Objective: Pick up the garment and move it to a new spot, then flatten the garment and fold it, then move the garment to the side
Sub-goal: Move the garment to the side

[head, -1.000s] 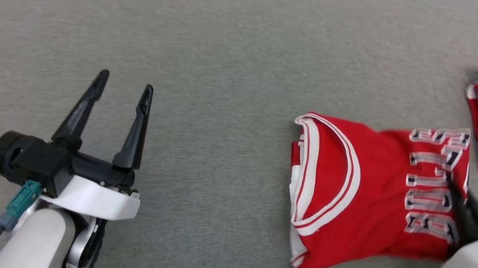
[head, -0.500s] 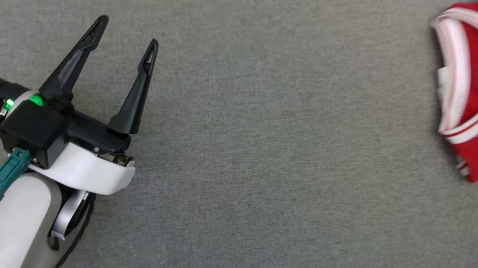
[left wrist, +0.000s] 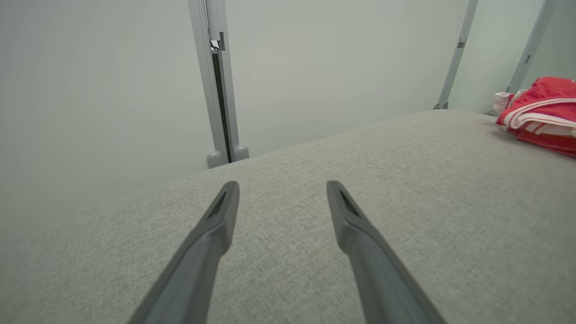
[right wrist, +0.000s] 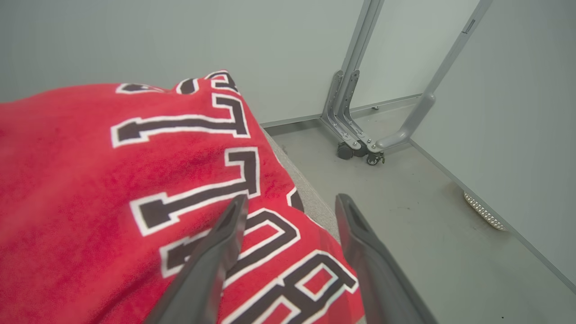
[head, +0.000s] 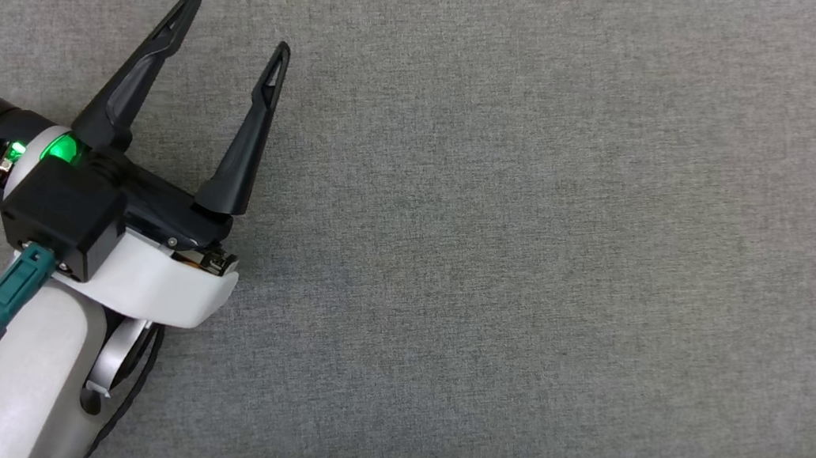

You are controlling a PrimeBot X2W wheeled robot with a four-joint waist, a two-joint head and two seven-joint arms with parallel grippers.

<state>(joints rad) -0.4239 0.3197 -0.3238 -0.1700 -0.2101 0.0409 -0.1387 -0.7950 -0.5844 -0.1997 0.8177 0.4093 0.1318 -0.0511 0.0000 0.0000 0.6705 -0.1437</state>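
Worktop: a grey fabric-covered worktop (head: 529, 278) is being shown broad and bare in the head view; in the right wrist view its edge is being met by the floor (right wrist: 427, 225).
Garment: the red garment (right wrist: 90, 180), lettered in black and white, is being seen lying on the worktop right at that edge, directly under the right fingers. A red pile (left wrist: 540, 117) is being caught at the far right of the left wrist view; whether it is the same piece cannot be told.
Right fingers: the right fingers (right wrist: 213, 265) are being held wide apart over the lettering, with nothing being clamped between them. Whether a tip is brushing the cloth cannot be told.
Left fingers: the left fingers (head: 250, 127) are being held fully spread above bare worktop, well apart from the garment, with nothing being gripped.
Step in hand: the last move, setting the garment to the side, is being judged as all but finished, with only the withdrawal being left.
Doing it well: the right fingers are best being raised straight up, spread, until the cloth is being cleared, and only then being drawn back, so that no layer is being snagged.
Risk: the fold is being exposed to dragging, and the garment to sliding over the near edge, if the fingers are being pulled sideways while low.
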